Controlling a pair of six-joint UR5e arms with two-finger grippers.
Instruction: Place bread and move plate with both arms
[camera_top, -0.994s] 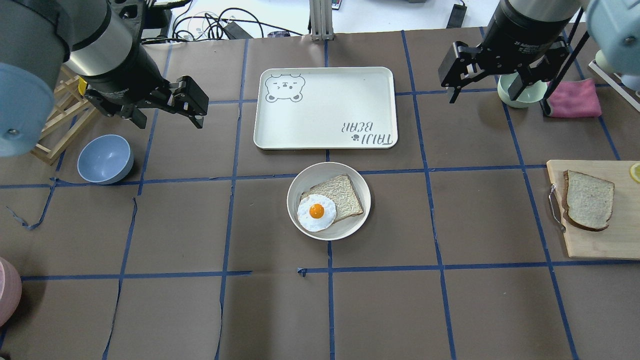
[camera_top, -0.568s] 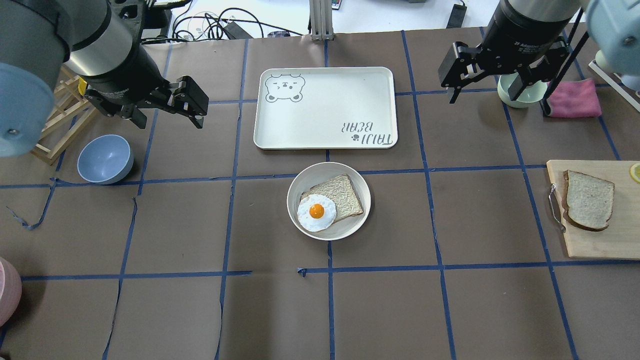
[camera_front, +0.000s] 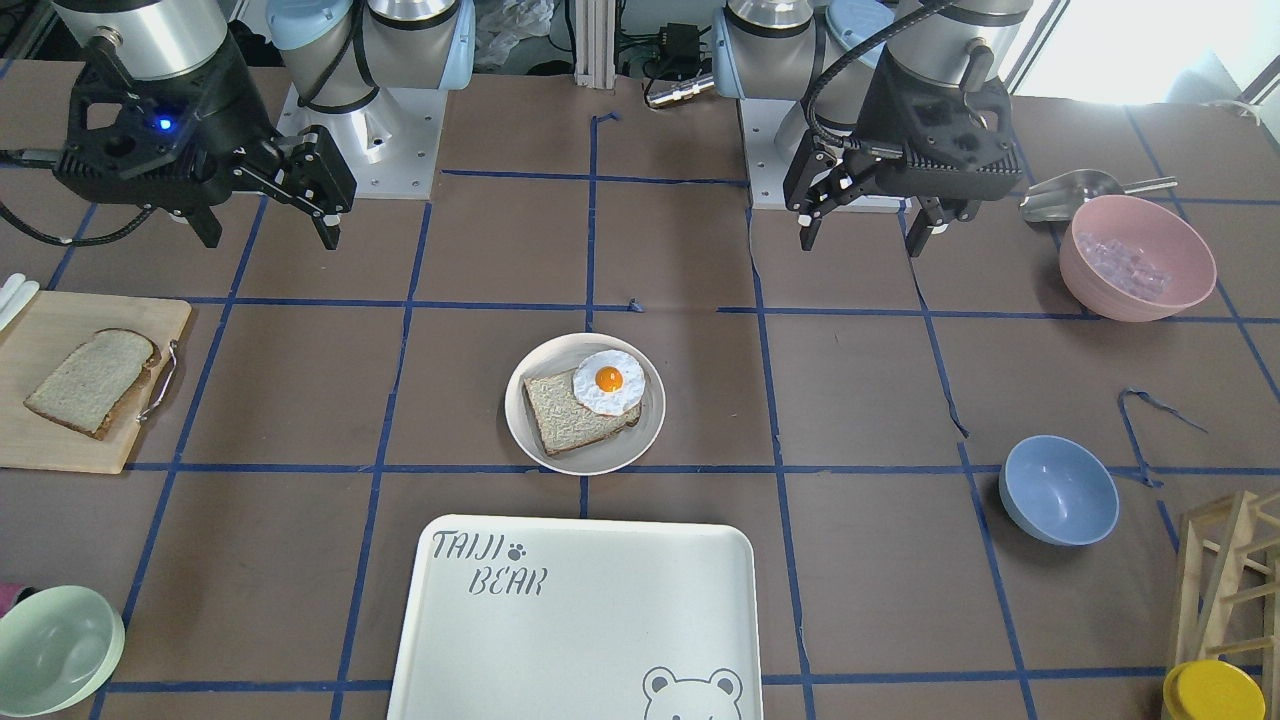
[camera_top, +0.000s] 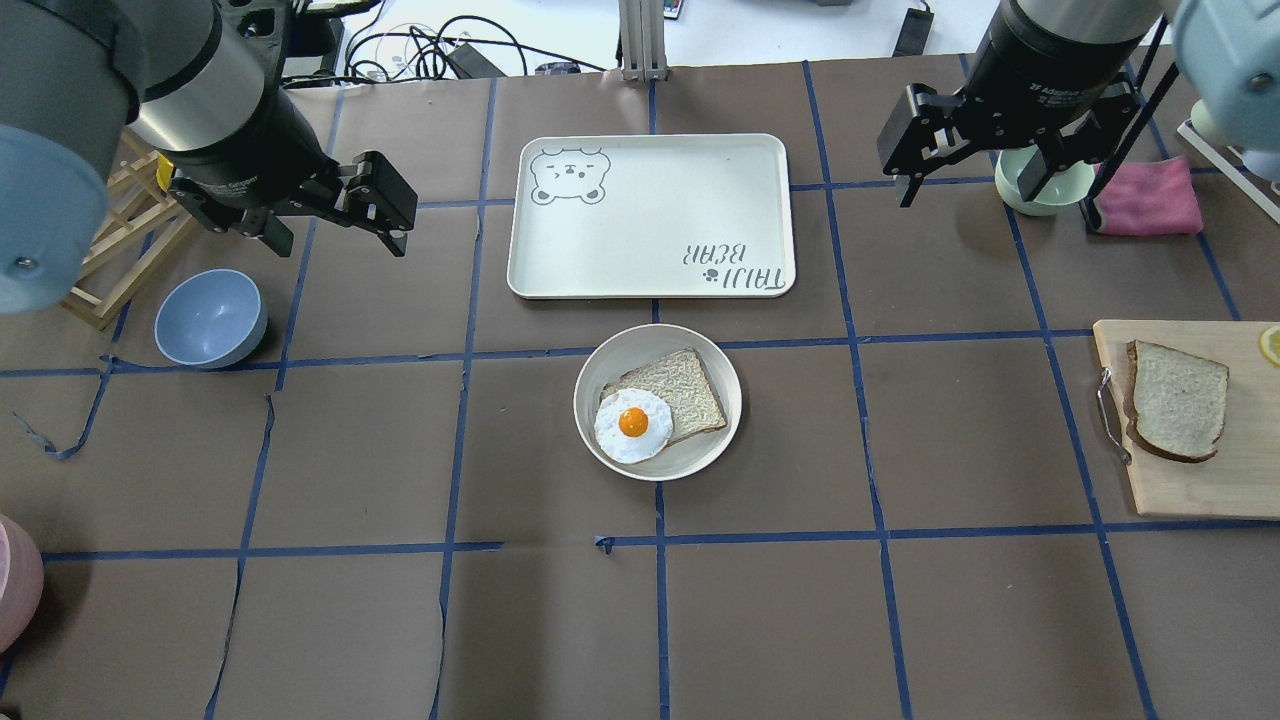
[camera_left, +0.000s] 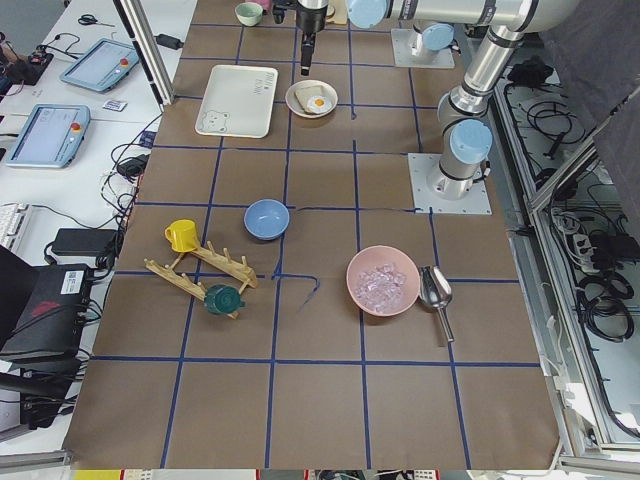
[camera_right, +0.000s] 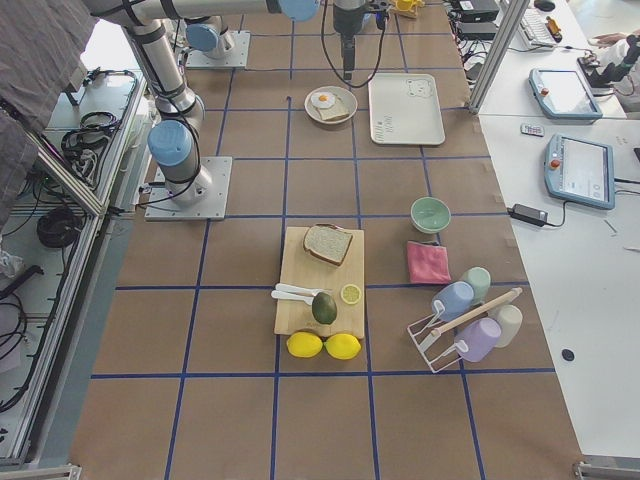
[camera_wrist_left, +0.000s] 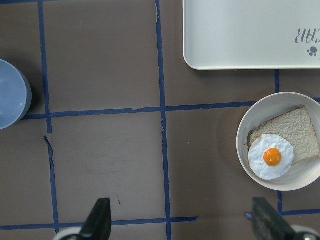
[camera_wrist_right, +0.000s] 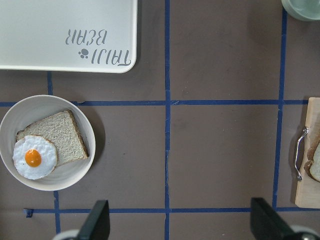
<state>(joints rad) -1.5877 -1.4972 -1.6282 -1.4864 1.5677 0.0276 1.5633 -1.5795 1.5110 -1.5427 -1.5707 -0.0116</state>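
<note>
The bread (camera_top: 1175, 400), a domed slice with a brown crust, lies on a wooden cutting board (camera_top: 1190, 480) at the right edge; it also shows in the front view (camera_front: 90, 382). The plate (camera_top: 700, 455) sits at the table's middle and holds a squarer slice (camera_top: 685, 390) and a fried egg (camera_top: 633, 425). My left gripper (camera_top: 335, 240) hangs open and empty above the table, left of the plate. My right gripper (camera_top: 995, 210) hangs open and empty above the table, between the plate and the cutting board. The wrist views show bare table between wide-open fingers.
The white "TAIJI BEAR" tray (camera_top: 650, 215) lies just behind the plate. A blue bowl (camera_top: 210, 318) and a wooden rack (camera_top: 120, 240) are at the left. A green bowl (camera_top: 1040, 185) and a pink cloth (camera_top: 1150, 195) are at the back right. A pink bowl (camera_front: 1137, 258) stands near the robot's left.
</note>
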